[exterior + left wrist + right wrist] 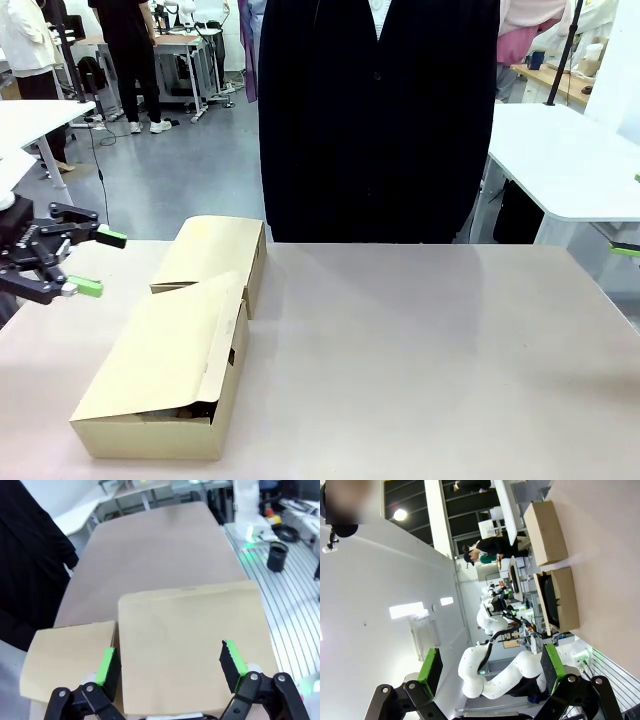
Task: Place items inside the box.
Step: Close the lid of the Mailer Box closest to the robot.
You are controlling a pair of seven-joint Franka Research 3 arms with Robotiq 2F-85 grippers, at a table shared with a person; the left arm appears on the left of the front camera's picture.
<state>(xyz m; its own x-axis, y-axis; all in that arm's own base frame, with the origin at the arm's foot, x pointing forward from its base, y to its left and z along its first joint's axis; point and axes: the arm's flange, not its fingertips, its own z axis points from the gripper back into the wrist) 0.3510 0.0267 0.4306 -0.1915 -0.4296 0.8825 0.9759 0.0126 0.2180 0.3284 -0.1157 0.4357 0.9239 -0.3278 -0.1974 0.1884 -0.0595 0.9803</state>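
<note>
A long cardboard box point(165, 385) lies at the table's near left with its lid flap down over most of the opening. Something dark shows in the gap at its near end; I cannot tell what it is. No other items are in view. A second cardboard piece point(215, 255) sits behind it, touching it. My left gripper point(100, 263) hovers open at the table's left edge. From its wrist camera the left gripper point(170, 662) hangs above the box lid point(190, 645), holding nothing. My right gripper point(491, 666) is open and empty, far from the box point(562, 605).
A person in a black coat point(378, 120) stands at the far edge, no hands showing. The brown table point(430, 350) stretches bare to the right of the box. A green pad point(625, 250) of my right gripper shows at the right edge. White tables stand behind.
</note>
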